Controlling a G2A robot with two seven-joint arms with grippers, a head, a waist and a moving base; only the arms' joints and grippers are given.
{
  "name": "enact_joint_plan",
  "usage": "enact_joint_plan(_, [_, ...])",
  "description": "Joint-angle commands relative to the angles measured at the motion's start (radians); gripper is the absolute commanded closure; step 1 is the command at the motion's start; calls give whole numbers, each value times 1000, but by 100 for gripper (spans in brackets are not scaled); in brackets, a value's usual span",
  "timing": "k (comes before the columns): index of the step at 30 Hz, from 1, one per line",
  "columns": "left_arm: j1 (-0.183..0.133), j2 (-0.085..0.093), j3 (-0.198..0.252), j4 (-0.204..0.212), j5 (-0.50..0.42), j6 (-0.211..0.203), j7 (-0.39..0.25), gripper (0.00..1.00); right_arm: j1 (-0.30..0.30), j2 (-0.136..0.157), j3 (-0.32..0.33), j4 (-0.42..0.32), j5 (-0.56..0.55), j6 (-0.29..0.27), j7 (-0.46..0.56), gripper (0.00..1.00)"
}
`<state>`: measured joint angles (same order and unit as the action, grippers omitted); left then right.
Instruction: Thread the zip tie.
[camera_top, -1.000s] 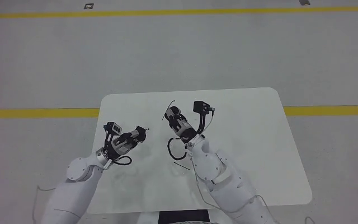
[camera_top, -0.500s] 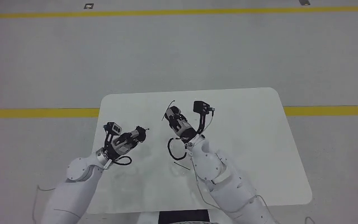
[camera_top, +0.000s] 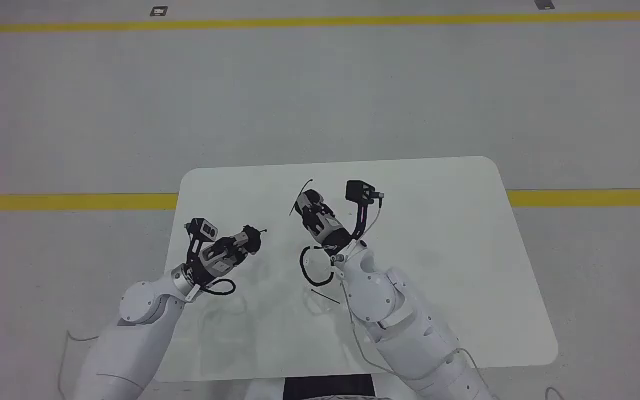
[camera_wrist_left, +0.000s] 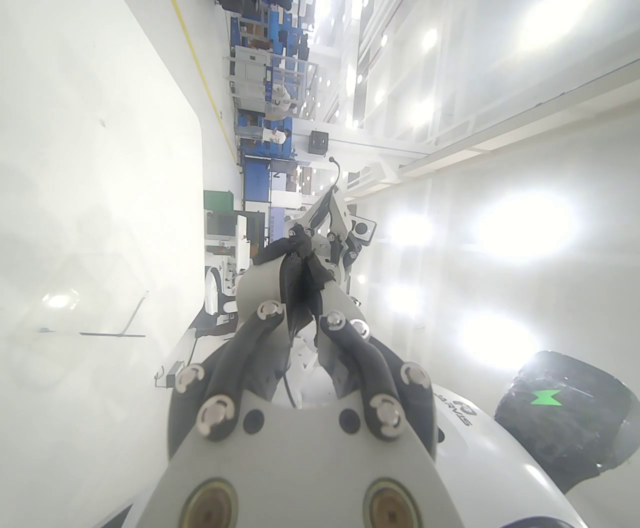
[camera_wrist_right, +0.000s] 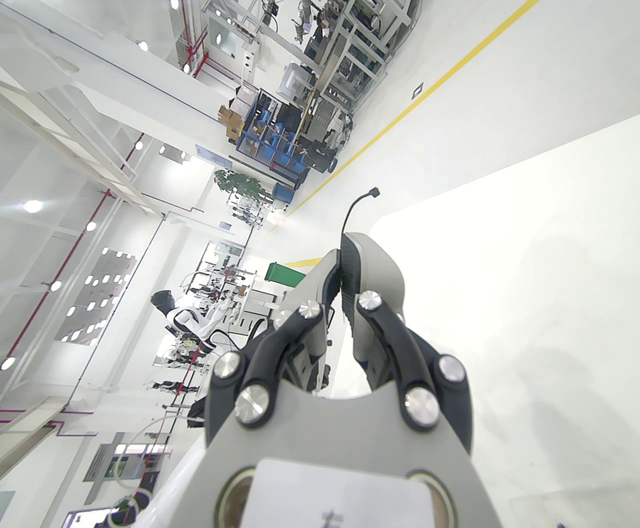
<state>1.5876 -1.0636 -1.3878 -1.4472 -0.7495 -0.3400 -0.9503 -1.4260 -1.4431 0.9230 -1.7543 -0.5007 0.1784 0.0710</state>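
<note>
The left gripper (camera_wrist_left: 300, 250) has its fingers pressed together high above the white table (camera_wrist_left: 100, 200), with a thin black zip tie (camera_wrist_left: 338, 172) poking up just beyond.

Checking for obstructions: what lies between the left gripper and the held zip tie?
Nothing: the top view shows bare table between the left gripper and the zip tie pinched in the right gripper.
</note>
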Motion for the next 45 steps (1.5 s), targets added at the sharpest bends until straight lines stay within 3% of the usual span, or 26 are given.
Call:
enact_joint_plan(1, [0, 0, 0, 0, 0, 0, 0, 100, 0, 0, 0, 0, 0, 0, 0, 100])
enact_joint_plan(5, [-4, -3, 14, -6, -6, 11, 24, 100, 0, 0, 0, 0, 0, 0, 0, 100])
enact_joint_plan(14, [-64, -22, 58, 59, 3, 0, 41, 100, 0, 0, 0, 0, 0, 0, 0, 100])
enact_joint_plan(29, [-166, -77, 120, 166, -32, 0, -50, 100, 0, 0, 0, 0, 0, 0, 0, 100])
enact_joint_plan(42, [-170, -79, 121, 170, -33, 0, -54, 100, 0, 0, 0, 1, -3, -1, -1, 100])
enact_joint_plan(45, [-170, -79, 121, 170, -33, 0, -54, 100, 0, 4, -11, 15, -88, -22, -8, 100])
